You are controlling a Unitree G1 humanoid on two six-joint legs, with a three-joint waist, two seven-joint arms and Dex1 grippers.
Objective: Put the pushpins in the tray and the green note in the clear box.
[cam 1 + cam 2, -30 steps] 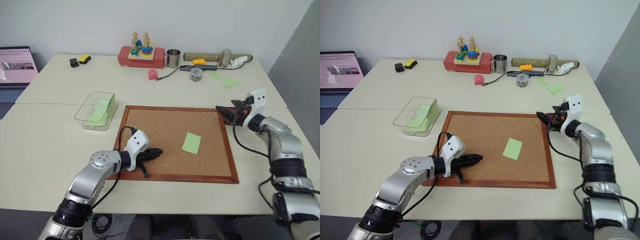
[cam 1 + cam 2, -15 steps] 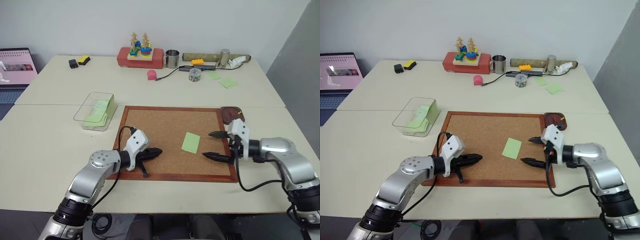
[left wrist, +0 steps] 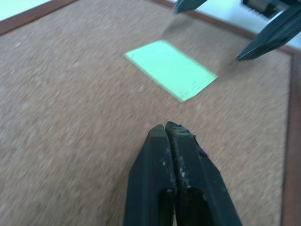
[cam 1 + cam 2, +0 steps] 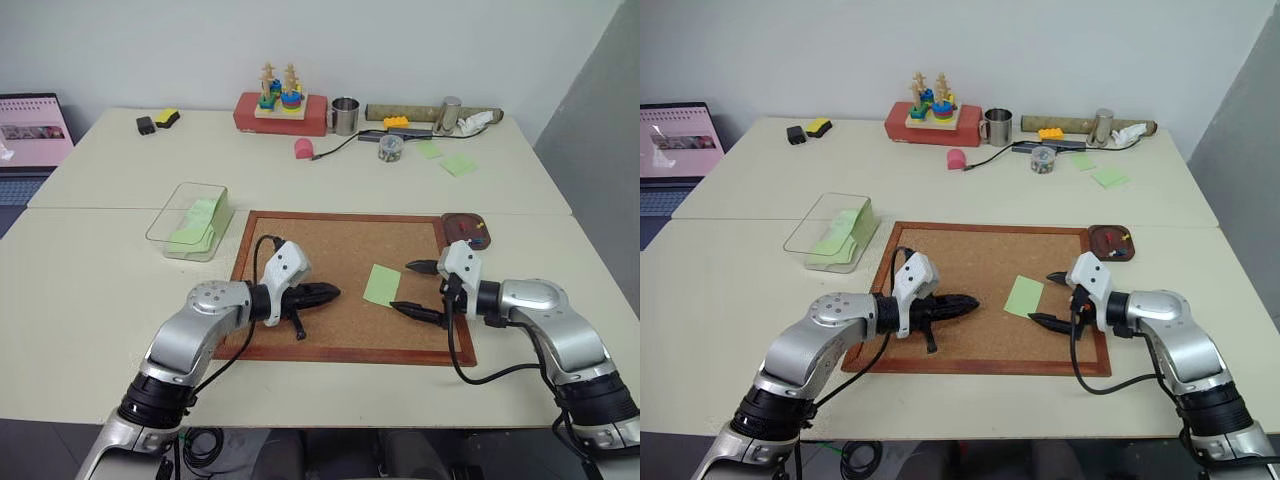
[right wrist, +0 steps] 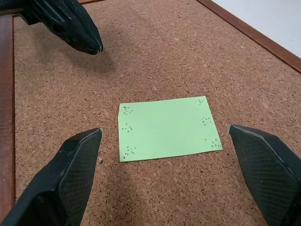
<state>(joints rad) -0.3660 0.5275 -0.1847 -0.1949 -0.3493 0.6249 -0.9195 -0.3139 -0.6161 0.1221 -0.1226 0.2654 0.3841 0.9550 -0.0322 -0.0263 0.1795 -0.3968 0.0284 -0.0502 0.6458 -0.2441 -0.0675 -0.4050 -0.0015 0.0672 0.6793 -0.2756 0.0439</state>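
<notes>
Light green and paper-thin, the green note [image 5: 167, 127] lies flat on the corkboard [image 4: 330, 245], unpinned; small pin holes show at its corners. The right end effector [image 4: 412, 290] sits just beside the note's right edge, its two black fingers spread wide on either side of it in the right wrist view. The left end effector [image 4: 322, 295] is over the cork left of the note, fingers pressed together and empty, tip pointing toward the note.

The pushpins [image 4: 478, 236] rest in the dark brown tray [image 4: 462, 222] at the board's right corner, so that part appears complete. The clear box [image 4: 175, 217] stands on the worktop [image 4: 90, 290] off the board's left edge, well apart from the note, and holds other green notes.

Risks, as judged:
- A flat sheet offers no raised edge; fingers closing on it may slide over the paper or push it across the cork without lifting it
- Pressing down hard could crease or tear the note at the pin holes, or dig fingertips into the cork
- The two end effectors face each other closely across the note; any simultaneous approach risks collision
- Carrying to the box crosses the whole board; a weak pinch may drop the note short
</notes>
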